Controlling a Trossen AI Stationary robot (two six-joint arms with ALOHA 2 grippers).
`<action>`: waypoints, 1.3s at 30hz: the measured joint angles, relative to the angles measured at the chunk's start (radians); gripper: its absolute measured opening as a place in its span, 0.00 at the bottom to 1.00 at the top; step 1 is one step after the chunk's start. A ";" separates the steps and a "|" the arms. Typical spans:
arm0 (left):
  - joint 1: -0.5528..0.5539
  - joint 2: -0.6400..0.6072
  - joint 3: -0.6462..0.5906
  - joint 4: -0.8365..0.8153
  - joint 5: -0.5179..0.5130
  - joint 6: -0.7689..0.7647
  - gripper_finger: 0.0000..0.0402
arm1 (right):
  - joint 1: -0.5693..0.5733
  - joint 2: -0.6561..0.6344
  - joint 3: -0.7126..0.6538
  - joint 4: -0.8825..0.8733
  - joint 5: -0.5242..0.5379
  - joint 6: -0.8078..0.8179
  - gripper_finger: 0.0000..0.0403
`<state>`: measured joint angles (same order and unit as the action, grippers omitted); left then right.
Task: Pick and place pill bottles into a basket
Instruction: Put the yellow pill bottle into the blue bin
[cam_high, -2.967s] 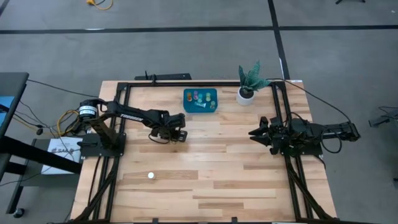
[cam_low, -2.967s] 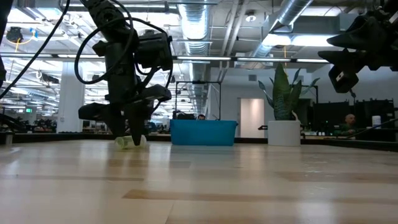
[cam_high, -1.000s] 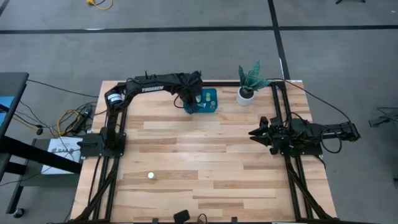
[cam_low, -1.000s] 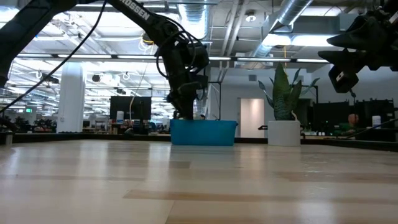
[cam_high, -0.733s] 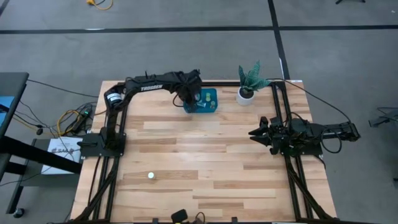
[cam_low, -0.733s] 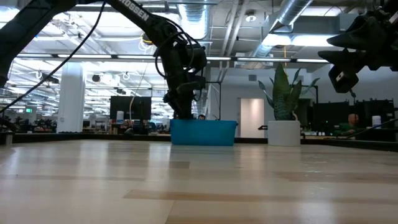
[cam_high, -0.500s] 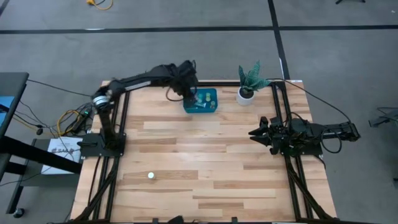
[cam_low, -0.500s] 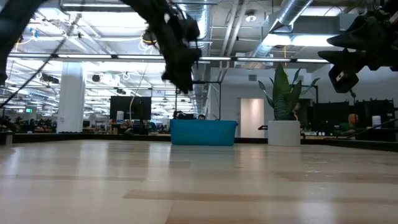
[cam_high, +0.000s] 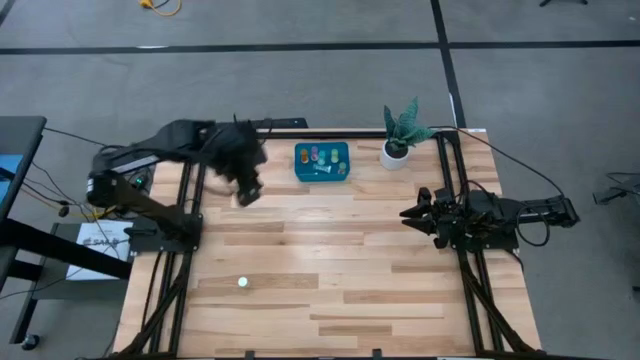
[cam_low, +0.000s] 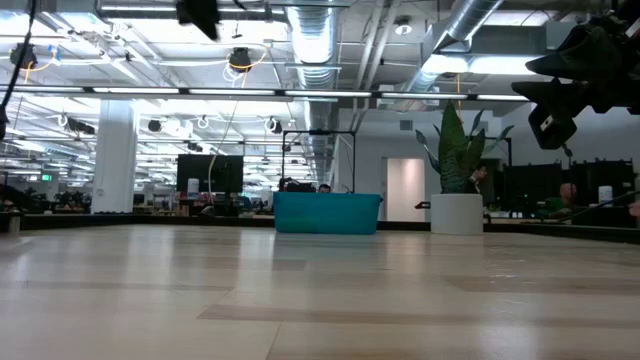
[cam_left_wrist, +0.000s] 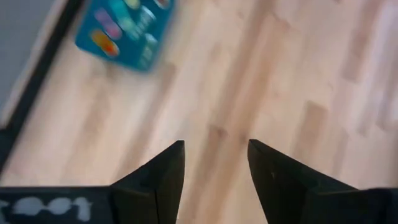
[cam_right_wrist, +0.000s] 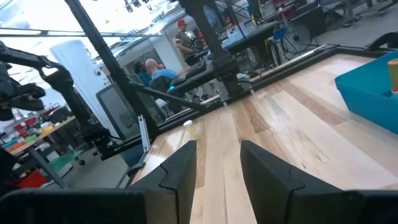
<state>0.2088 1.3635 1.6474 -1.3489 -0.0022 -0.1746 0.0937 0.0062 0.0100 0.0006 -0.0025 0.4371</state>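
The teal-blue basket (cam_high: 322, 161) stands at the table's far edge and holds several small pill bottles (cam_high: 318, 155). It also shows in the low view (cam_low: 327, 213) and the left wrist view (cam_left_wrist: 124, 31). One whitish bottle (cam_high: 242, 282) stands alone on the near left of the table, and shows far off in the right wrist view (cam_right_wrist: 188, 124). My left gripper (cam_high: 247, 192) hangs high above the table, left of the basket, open and empty (cam_left_wrist: 216, 146). My right gripper (cam_high: 415, 213) waits part shut at the table's right (cam_right_wrist: 216, 149).
A potted plant in a white pot (cam_high: 397, 150) stands just right of the basket. A black frame (cam_high: 200, 190) runs round the table's edges. People sit in the room behind the table (cam_right_wrist: 158, 71).
My left gripper has risen from just over the basket and swung toward the table's left edge and a little nearer. It now stands high, almost out of the low view. The basket and the lone bottle have stayed put.
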 joint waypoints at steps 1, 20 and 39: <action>-0.042 -0.020 0.000 -0.033 -0.003 -0.032 0.41 | 0.000 0.000 0.000 0.000 0.000 0.000 0.29; -0.797 0.008 -0.222 -0.049 -0.063 -0.599 0.41 | 0.000 0.000 0.000 0.000 0.000 0.000 0.29; -0.903 0.014 -0.624 0.374 -0.059 -0.720 0.50 | 0.000 0.000 0.000 0.000 0.000 0.000 0.29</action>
<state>-0.6945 1.3773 1.0231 -0.9747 -0.0609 -0.8944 0.0938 0.0059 0.0099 0.0008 -0.0025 0.4373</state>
